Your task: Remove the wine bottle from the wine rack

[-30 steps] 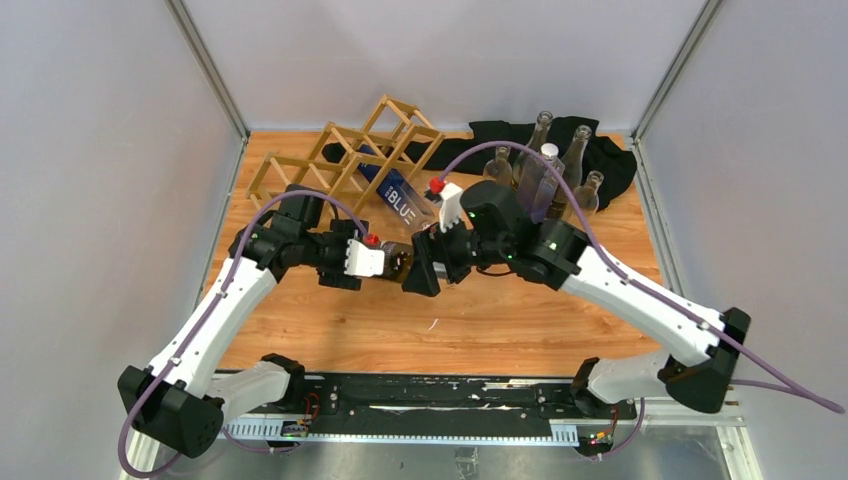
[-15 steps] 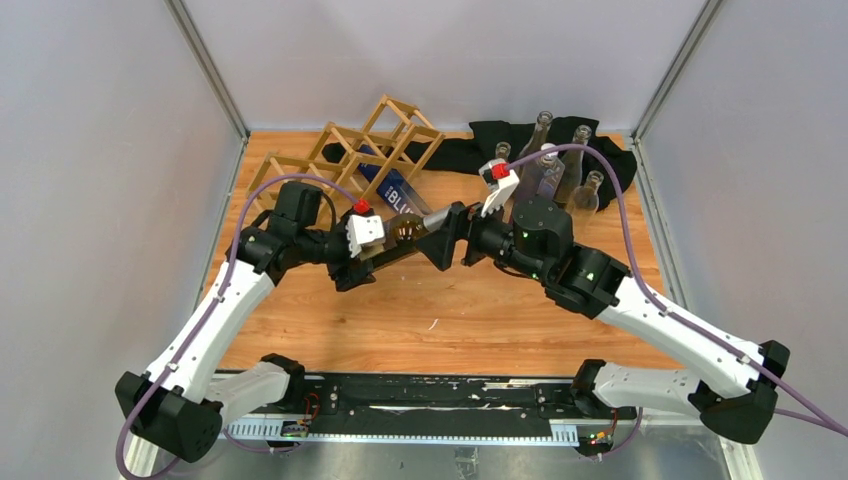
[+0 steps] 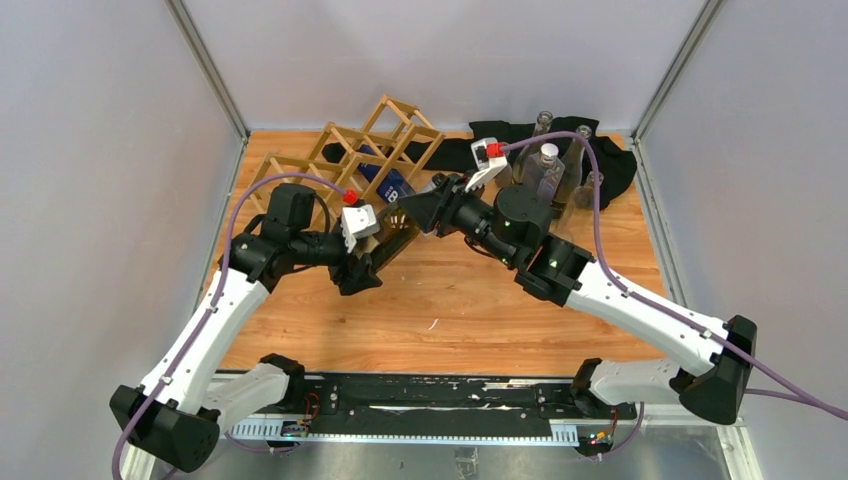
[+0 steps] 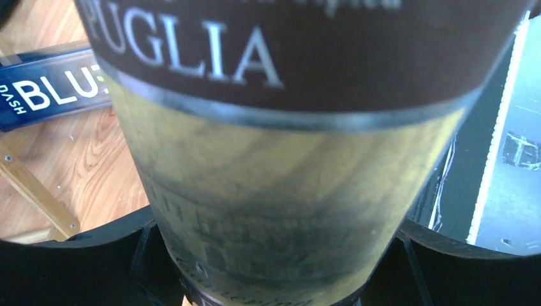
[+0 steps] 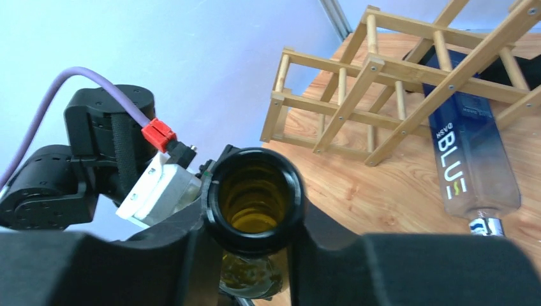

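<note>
Gripping the wine bottle (image 3: 393, 226) tight at both ends — fat part in the left claw (image 3: 368, 250), neck in the right claw (image 3: 424, 208) — just near of the wine rack (image 5: 372, 64).

1. The overhead view comes to me bright and even; the arms throw only soft shadows on the table (image 3: 480, 320).
2. In my left wrist view the wine bottle (image 4: 281, 166) sits too close, and its lower label is smeared.
3. In my right wrist view the wine rack (image 5: 383, 83) at upper right is sharp; the wall (image 5: 159, 44) at upper left is a flat pale blue.
</note>
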